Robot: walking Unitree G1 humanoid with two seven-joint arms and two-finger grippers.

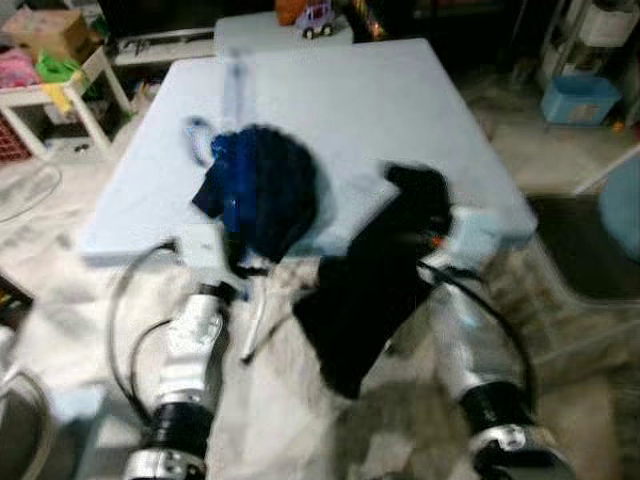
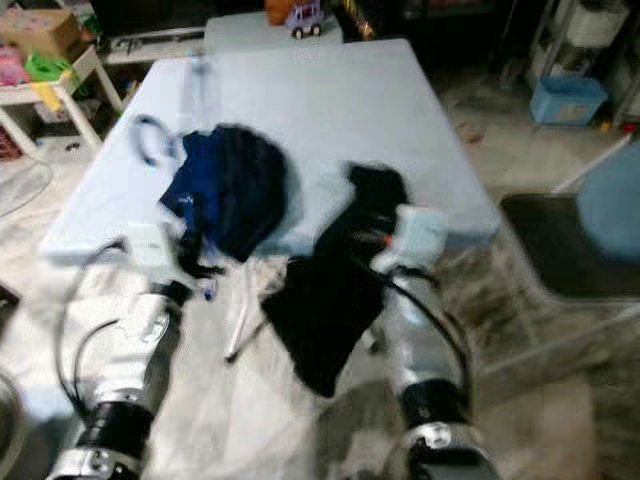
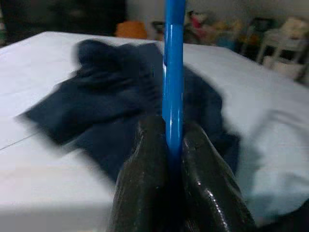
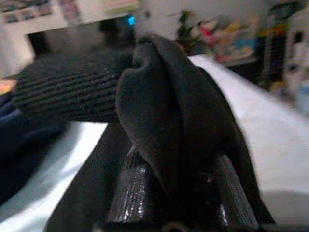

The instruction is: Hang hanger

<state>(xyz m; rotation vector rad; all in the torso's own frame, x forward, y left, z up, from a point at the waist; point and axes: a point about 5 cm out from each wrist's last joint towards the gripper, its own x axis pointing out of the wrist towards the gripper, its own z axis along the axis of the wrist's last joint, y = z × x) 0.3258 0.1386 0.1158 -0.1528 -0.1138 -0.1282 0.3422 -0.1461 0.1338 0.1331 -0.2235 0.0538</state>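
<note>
Both silver arms reach forward over the pale floor. Right end effector [image 4: 176,193] is clamped on a black garment [image 1: 375,290] that drapes off the light blue table [image 1: 330,100]. Left end effector [image 3: 176,174] is pinched on a blue hanger [image 3: 174,72], held up in front of a navy garment [image 1: 265,185] on the table. Farther off sits a toy car [image 1: 318,20].

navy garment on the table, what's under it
The navy garment lies on the pale blue table; a blue hanger, pinched by the left gripper, crosses in front of it. Anything beneath is covered.
</note>
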